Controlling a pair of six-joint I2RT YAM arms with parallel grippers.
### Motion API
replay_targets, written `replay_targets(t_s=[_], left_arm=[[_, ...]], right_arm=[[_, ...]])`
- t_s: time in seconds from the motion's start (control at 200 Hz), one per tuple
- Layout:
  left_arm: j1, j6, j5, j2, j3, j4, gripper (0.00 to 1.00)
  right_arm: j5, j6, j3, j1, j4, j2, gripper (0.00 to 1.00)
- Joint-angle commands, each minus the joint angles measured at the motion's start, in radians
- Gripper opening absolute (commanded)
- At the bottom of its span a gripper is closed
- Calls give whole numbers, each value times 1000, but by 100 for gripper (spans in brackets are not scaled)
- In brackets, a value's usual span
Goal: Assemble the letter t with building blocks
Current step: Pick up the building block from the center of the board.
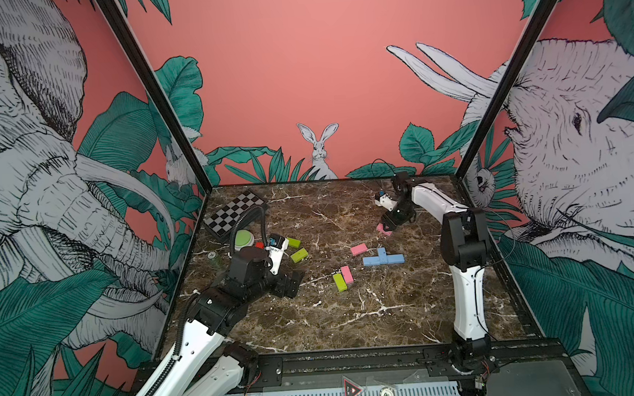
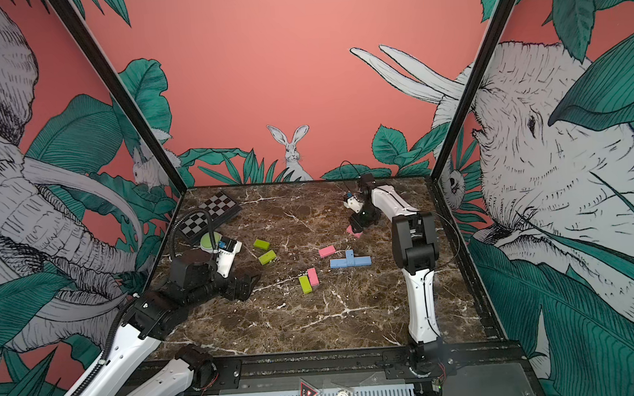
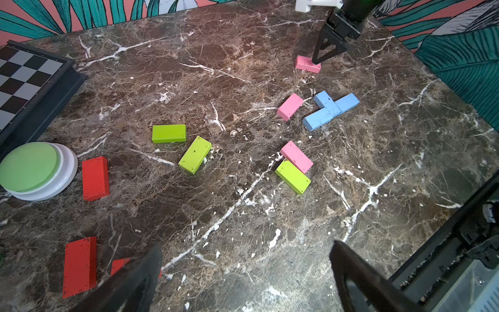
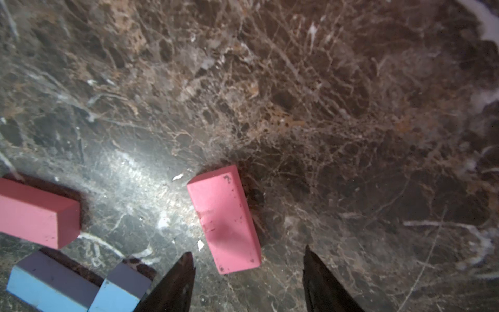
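The left wrist view counts three flat rectangular lime-green bricks [image 3: 169, 133], three pink bricks [image 3: 290, 106], three red bricks [image 3: 95, 178] and three light-blue bricks [image 3: 330, 110] touching as a T. The top views hide most reds behind the left arm [image 1: 188, 338]. The right gripper [image 4: 248, 251] straddles the far pink brick [image 4: 224, 218], at the T's twelve o'clock, with its jaws apart and not touching it. The left gripper [image 3: 245, 245] gapes empty.

A red-and-black triangle sign [image 1: 351, 390] is seen on the front panel [image 1: 537, 376], well short of the left gripper [image 1: 292, 283] and the right gripper [image 1: 386, 228], down between the arm bases. Small lettering is printed under its symbol but is too small to be read. Just beside it, a round disc [image 1: 386, 393] is marked with what may be "500", seen upside down.
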Motion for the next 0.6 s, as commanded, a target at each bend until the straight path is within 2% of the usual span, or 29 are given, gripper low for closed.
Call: replay_targets(t_s=[0.0, 0.595], left_arm=[[-4, 6, -11, 3, -1, -14, 99], [-4, 6, -10, 3, 0, -15, 99]], right_arm=[[9, -11, 39, 13, -44, 21, 60], [42, -16, 85, 32, -74, 97, 51]])
